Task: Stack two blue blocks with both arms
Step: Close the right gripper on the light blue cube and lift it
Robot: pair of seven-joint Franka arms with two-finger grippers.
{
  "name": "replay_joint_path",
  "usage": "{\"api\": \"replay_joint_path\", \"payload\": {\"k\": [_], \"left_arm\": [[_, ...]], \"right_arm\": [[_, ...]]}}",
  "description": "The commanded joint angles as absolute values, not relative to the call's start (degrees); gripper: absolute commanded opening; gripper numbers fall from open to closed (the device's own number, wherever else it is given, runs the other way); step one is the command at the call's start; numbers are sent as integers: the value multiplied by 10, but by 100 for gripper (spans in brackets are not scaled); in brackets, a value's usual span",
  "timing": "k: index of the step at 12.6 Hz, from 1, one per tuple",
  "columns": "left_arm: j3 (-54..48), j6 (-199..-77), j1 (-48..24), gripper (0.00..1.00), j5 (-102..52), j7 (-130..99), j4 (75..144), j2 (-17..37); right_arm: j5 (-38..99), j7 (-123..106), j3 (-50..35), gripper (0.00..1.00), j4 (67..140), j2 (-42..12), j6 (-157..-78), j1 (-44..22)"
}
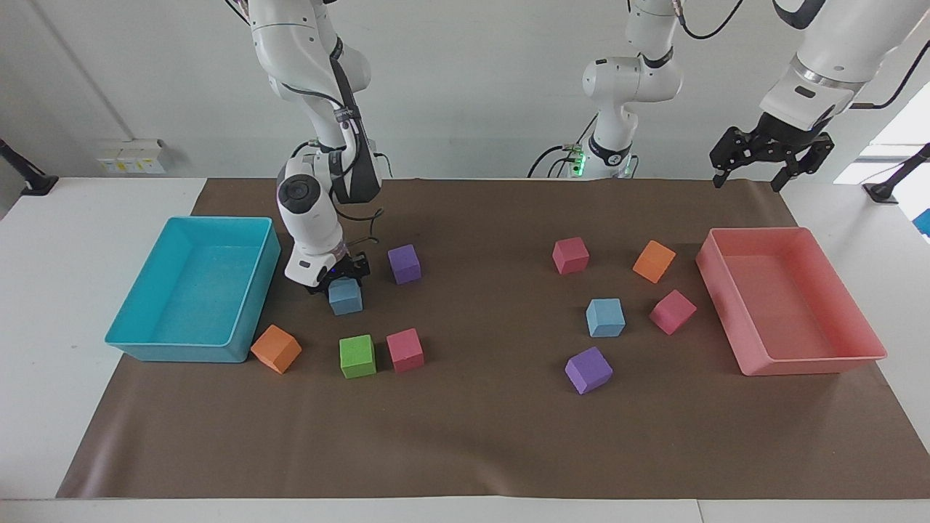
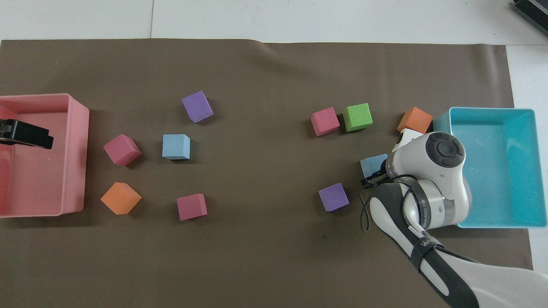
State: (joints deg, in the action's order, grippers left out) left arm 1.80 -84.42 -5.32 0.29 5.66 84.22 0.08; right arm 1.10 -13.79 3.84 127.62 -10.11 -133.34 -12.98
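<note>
So the right tool [image 1: 338, 277] is down on one blue block [image 1: 346, 297] beside the turquoise tray [image 1: 149, 341], fingers either side of it, but I can't tell if they're actually squeezing. The other blue block [image 1: 605, 317] sits on the worktop [image 1: 479, 436] toward the left arm's end, among the other cubes. Left tool [image 1: 770, 152] waits over the pink tray [image 1: 806, 359], fingers apart.

right pincer [image 1: 338, 277] lowered to table, left pincer [image 1: 770, 156] raised, waiting
</note>
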Motion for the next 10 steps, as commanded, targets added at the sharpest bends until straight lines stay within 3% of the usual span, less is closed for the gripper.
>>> {"api": "replay_joint_path", "payload": {"k": [1,7,10], "left_arm": [[15,-838,-47,100,4,60,853,-11],[15,-839,-47,100,4,60,853,-11],[15,-839,-47,100,4,60,853,-11]], "right_arm": [[20,-141,37,0,1269,-97,-1311,-117],[21,-89,37,0,1189,-93,-1255,-112],[21,-48,37,0,1096,-111,-1159,-128]]}}
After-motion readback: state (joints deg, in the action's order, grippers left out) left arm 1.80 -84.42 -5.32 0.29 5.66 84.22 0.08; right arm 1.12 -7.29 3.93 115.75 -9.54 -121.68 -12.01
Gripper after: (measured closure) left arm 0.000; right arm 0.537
